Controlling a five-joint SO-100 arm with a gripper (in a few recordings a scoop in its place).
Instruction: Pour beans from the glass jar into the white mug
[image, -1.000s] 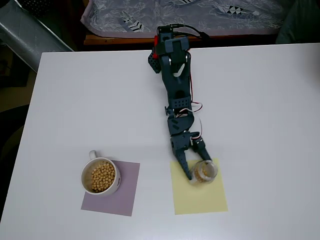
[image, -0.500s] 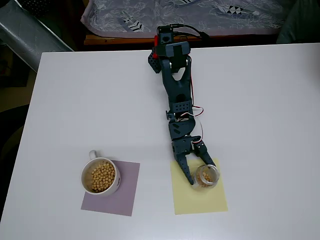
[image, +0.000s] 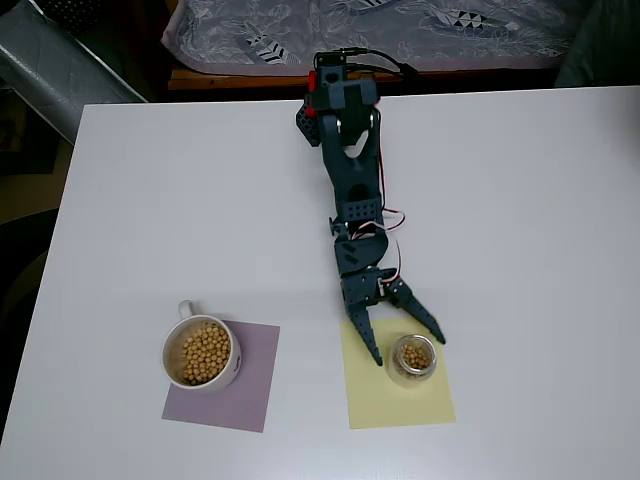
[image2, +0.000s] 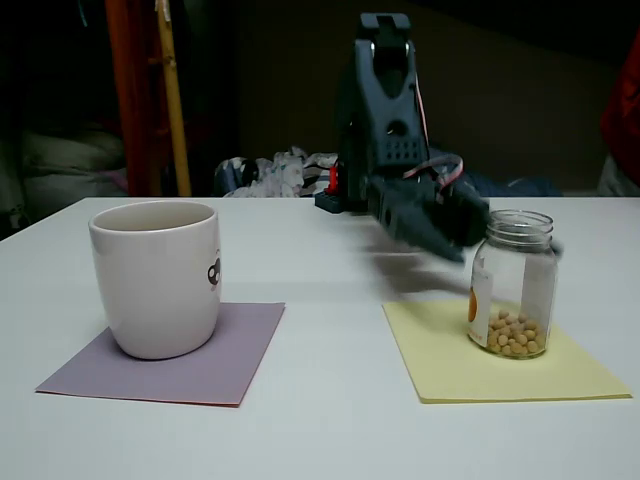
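- My gripper (image: 407, 349) is released, its two fingers spread wide just behind the glass jar (image: 413, 359), touching nothing.
- The jar stands upright near the middle of the yellow mat (image: 398, 378), toward the table's (image: 520, 200) front edge in the overhead view; a thin layer of beans (image2: 514, 334) covers its bottom.
- The white mug (image: 201, 352) sits on the purple mat's (image: 245, 394) far left corner, its handle pointing away, holding a heap of beans.
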